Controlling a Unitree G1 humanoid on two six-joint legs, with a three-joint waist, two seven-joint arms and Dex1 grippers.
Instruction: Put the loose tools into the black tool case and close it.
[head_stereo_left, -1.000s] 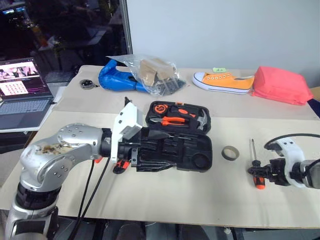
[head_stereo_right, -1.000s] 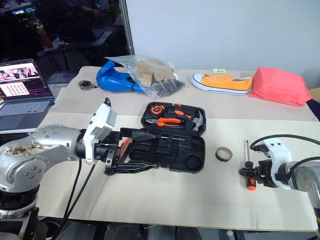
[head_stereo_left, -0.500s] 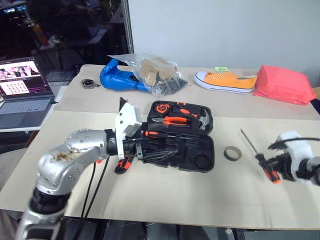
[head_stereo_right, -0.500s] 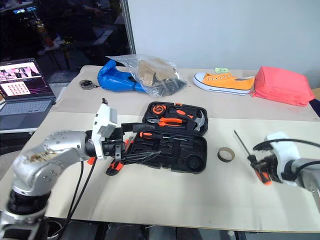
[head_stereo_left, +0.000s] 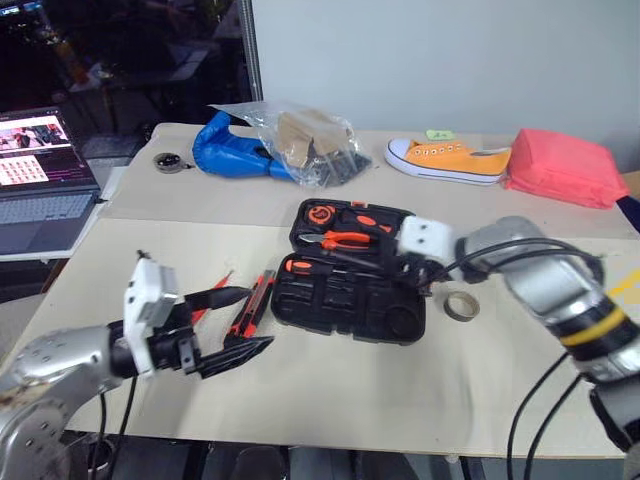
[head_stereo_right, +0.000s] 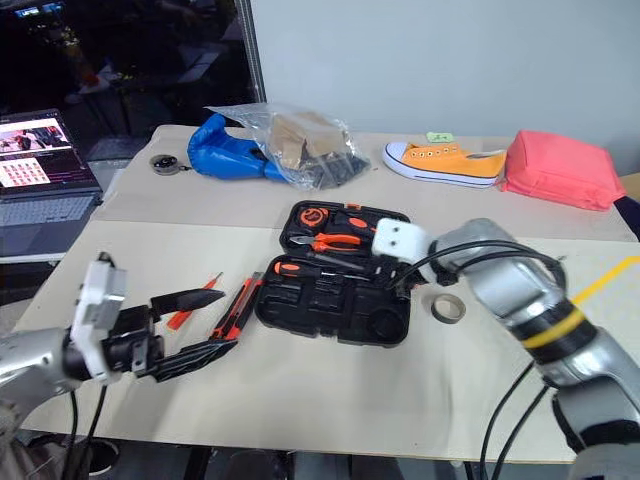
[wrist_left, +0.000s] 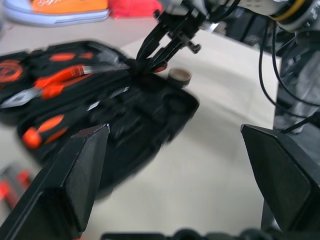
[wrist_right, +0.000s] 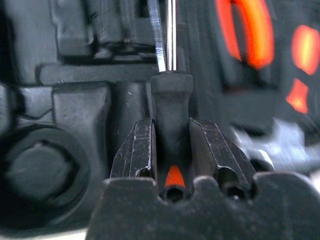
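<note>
Since the earlier frames, both arms have traded places: the right arm has swung in from the far right edge of the surface (head_stereo_left: 330, 400) and now reaches over the open case (head_stereo_left: 350, 280), while the left arm has pulled back off the case toward the near left corner.

Right gripper (wrist_right: 172, 150) has its jaws clamped on the black-and-orange handle of a screwdriver (wrist_right: 167, 105), the steel shaft pointing ahead across the moulded recesses, apparently lined up to be laid into a slot. Left gripper (head_stereo_left: 225, 320) hangs with jaws wide apart and empty, probably drawn clear to give the right arm room.

One screwdriver already lies in the case's near half. A knife (head_stereo_left: 252, 303) and a slim orange screwdriver (head_stereo_left: 212, 297) lie loose on the surface just left of the case, near the left gripper. The lid stands open, pliers and hammer seated in the far half
</note>
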